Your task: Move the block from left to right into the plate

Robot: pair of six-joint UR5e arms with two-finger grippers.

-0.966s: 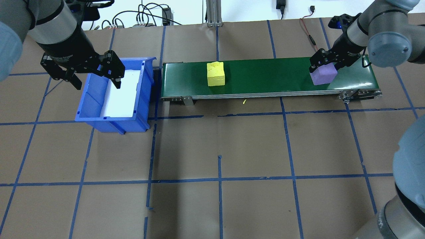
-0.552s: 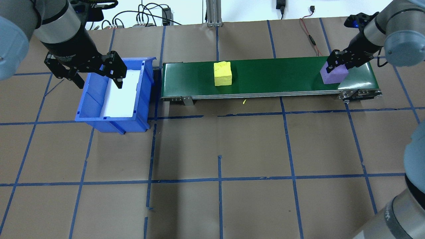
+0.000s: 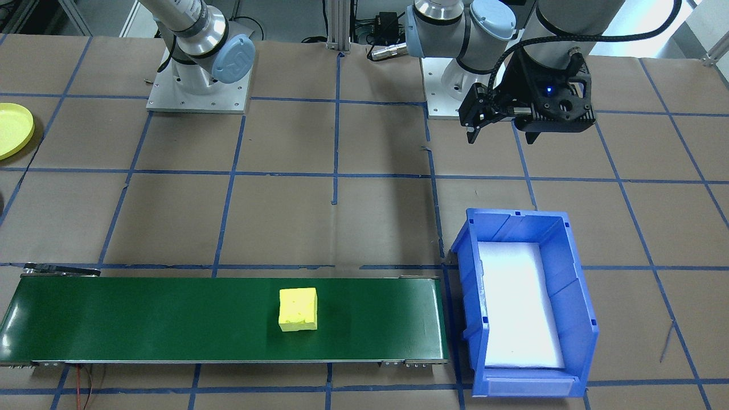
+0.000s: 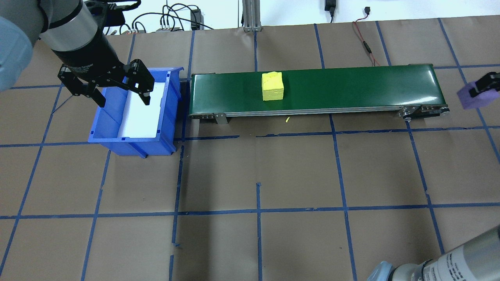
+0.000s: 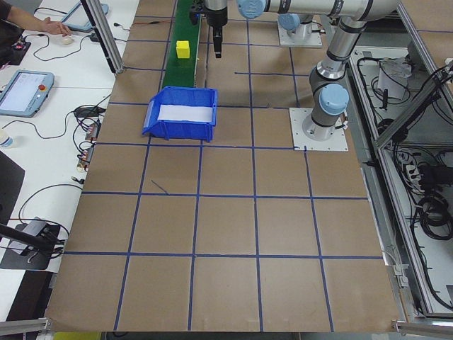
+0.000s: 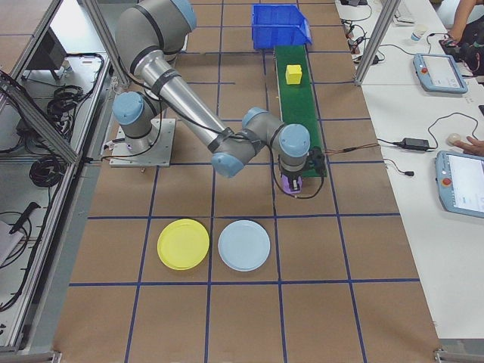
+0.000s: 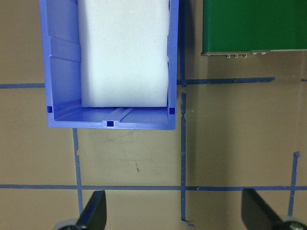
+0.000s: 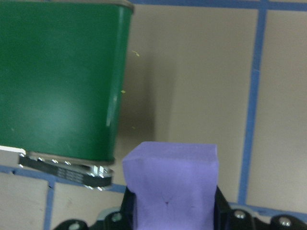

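Blue bin (image 3: 569, 296) holds white foam pad (image 3: 515, 302); left pincer (image 4: 117, 91) agape; right pincer (image 4: 482, 91) clamps purple block (image 4: 470, 99).

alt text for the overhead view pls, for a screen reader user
The right pincer holds a purple block past the right end of a green conveyor that carries a yellow block. The open left pincer hovers over a blue bin.
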